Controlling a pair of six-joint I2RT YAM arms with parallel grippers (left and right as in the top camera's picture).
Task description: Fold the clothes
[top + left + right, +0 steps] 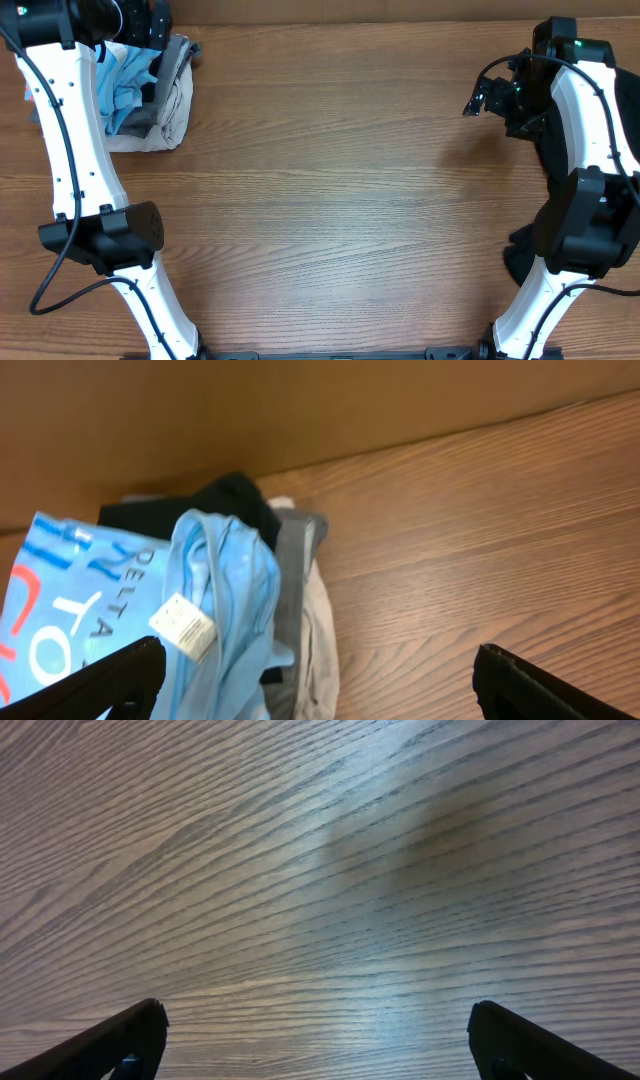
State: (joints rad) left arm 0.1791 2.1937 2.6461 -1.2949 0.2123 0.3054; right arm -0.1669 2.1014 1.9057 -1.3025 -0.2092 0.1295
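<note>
My left gripper stood wide and empty over the T-shirt, which lay crumpled on the pile at the table's far left corner. My right gripper, equally wide, hung over bare wood. Closing too low, I judged, could pinch the pile's grey layer and drag it apart.

The T-shirt is light blue, with darker blue and red-pink lettering on a brighter blue panel. Its tag is white with fine grey print. The pile shows a black garment, a grey garment and a beige garment. The bench is brown with streaked wood grain. The arms are white with black joints, and the fingers are black.
</note>
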